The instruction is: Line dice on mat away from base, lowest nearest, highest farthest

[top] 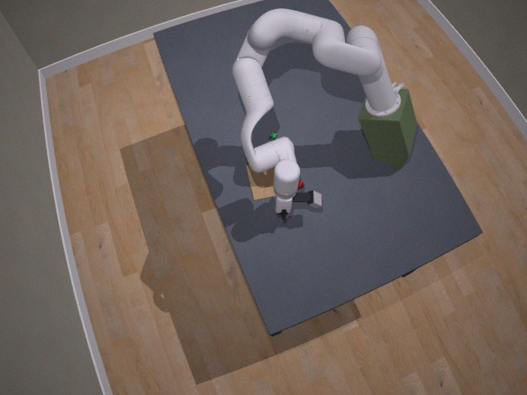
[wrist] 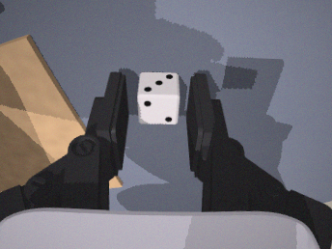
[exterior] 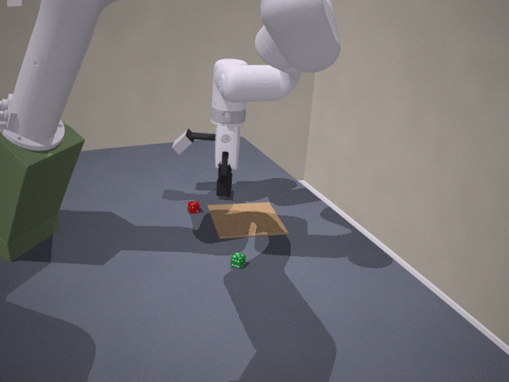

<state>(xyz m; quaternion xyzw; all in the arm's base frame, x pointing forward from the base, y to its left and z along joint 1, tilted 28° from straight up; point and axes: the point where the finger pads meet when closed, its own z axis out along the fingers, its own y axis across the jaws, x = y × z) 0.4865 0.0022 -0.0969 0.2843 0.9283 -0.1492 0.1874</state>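
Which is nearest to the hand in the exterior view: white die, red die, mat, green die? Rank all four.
1. White die: between the fingers of the hand; hidden behind them in the exterior view.
2. Mat: its far edge lies just in front of the hand.
3. Red die: on the table left of the mat, roughly as near as the mat's edge.
4. Green die: beyond the mat's near edge.
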